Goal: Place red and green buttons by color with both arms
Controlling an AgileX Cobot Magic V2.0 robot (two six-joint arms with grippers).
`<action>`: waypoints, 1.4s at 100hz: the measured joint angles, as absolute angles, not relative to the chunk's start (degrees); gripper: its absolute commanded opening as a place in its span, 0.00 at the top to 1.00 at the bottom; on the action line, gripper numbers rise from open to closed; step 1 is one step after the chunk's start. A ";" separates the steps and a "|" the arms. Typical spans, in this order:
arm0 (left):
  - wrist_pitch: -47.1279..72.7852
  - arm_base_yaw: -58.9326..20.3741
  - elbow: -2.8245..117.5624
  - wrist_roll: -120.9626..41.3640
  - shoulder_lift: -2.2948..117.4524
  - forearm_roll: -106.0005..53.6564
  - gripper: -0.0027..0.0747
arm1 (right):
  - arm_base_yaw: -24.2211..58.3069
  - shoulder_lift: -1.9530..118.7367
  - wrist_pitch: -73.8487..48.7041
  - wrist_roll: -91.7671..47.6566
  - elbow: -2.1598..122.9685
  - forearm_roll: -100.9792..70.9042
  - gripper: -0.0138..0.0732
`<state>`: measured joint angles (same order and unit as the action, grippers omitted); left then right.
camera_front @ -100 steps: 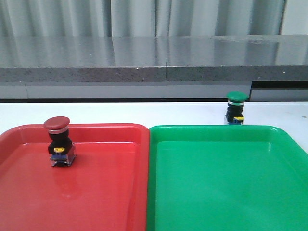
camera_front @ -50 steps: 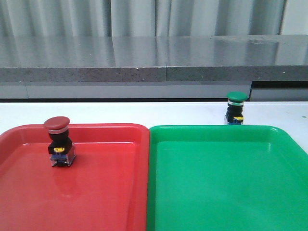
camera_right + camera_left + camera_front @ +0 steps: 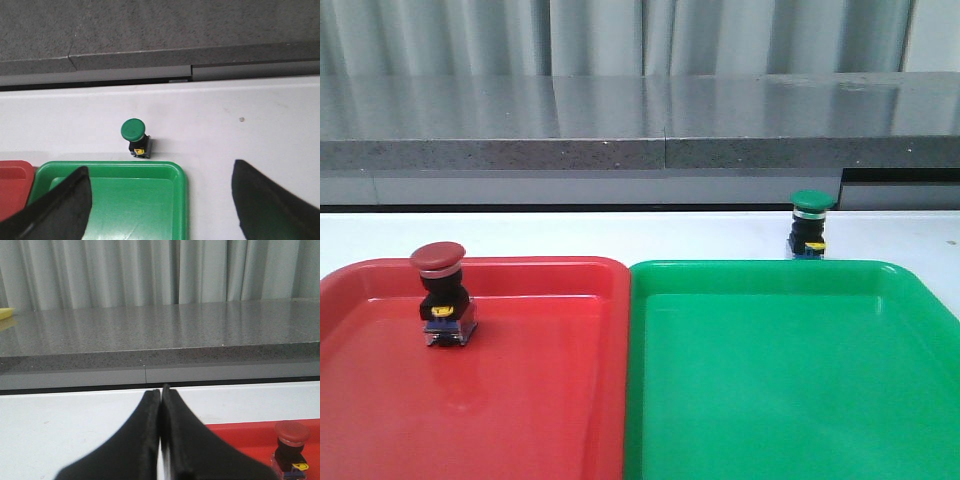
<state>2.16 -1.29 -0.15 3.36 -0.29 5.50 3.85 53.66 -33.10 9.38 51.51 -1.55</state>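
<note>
The red button [image 3: 440, 290] stands upright inside the red tray [image 3: 540, 400] near its far left; it also shows in the left wrist view [image 3: 291, 445]. The green button [image 3: 811, 222] stands upright on the white table just behind the green tray [image 3: 790, 380], outside it; it also shows in the right wrist view [image 3: 134, 137]. My left gripper [image 3: 160, 392] is shut and empty, left of the red button. My right gripper [image 3: 160, 172] is open wide and empty, above the green tray's far right corner, short of the green button. Neither arm shows in the front view.
The two trays sit side by side at the front of the white table [image 3: 620, 235]. A grey stone ledge [image 3: 640, 130] runs along the back with grey curtains behind it. A yellow thing [image 3: 5, 313] lies on the ledge at the far left.
</note>
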 measured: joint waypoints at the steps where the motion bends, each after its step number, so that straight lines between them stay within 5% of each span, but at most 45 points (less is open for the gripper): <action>1: 2.16 -1.29 -0.15 3.36 -0.29 5.50 0.99 | 4.19 54.23 -32.98 9.38 51.87 -1.55 0.18; 56: 2.16 -1.29 -0.15 3.36 -0.29 5.50 0.99 | 9.85 95.90 -33.06 9.15 76.74 -1.34 0.18; 120: 2.16 -1.29 -0.15 3.36 -0.29 5.50 0.99 | 10.55 110.79 -35.41 9.01 81.49 0.00 0.18; 130: 2.16 -1.29 -0.15 3.36 -0.29 5.50 0.99 | 10.55 111.88 -35.55 9.01 81.49 0.00 0.26; 140: 2.16 -1.29 -0.15 3.36 -0.29 5.50 0.99 | 10.55 112.10 -35.65 9.01 81.49 0.00 0.45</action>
<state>2.16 -1.29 -0.15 3.36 -0.29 5.50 10.55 112.10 -35.65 9.01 81.49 0.00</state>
